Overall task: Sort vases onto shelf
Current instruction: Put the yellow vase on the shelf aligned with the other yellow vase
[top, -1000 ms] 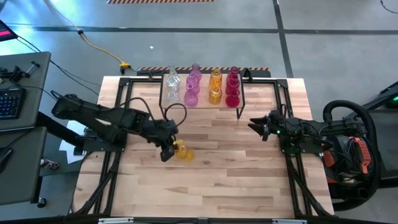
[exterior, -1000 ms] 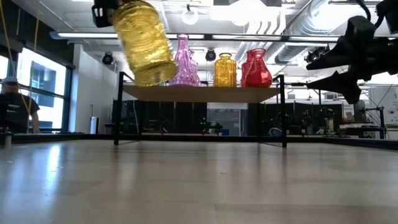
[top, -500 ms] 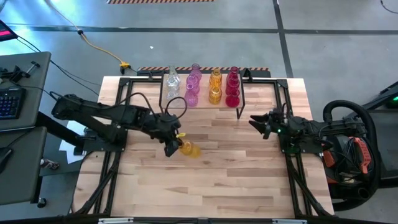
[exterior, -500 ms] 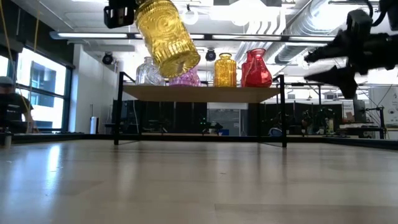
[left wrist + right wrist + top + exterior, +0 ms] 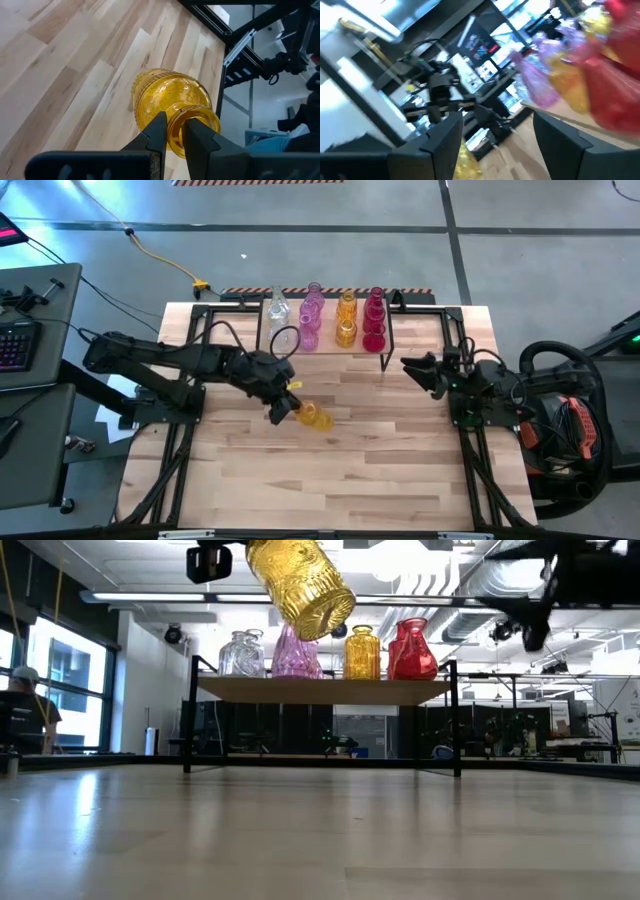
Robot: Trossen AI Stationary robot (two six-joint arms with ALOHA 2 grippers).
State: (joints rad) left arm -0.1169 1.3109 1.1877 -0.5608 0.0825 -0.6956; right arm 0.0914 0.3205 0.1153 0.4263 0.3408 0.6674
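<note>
Left gripper: the left gripper [image 5: 283, 406] hangs above the middle of the tabletop [image 5: 380, 460], in front of the shelf [image 5: 325, 348], fingers clenched on the rim of the amber vase [image 5: 315, 417]

Fingers of the left gripper: in the left wrist view the 2 dark fingers [image 5: 156, 134] pinch the lip of the amber vase [image 5: 167, 107], 1 finger outside the mouth and 1 inside it

Amber vase: held clear of the wood, tilted, its bulbous body slanting away from the fingertips; in the low view the amber vase [image 5: 300, 582] hangs high, its base aimed down and to the right

Right gripper: the right gripper [image 5: 413, 370] waits off the shelf's right end, above the table, fingers [image 5: 440, 145] spread apart with nothing between them

Shelf: light board on black wire legs at the far edge of the table, beyond both sets of fingers

Vases on the shelf: from above, 4 colour groups, each 2 deep: clear vases [image 5: 277, 313], pink-purple vases [image 5: 310, 315], amber-yellow vases [image 5: 346, 318] and red vases [image 5: 374, 320]

Shelf seen low: clear vases [image 5: 240, 653], a pink-purple vase [image 5: 297, 655], an amber-yellow vase [image 5: 363, 652] and a red vase [image 5: 412, 650] stand upright in a row

Background: a person [image 5: 25, 710] stands far off in the room at the left edge of the low view
</note>
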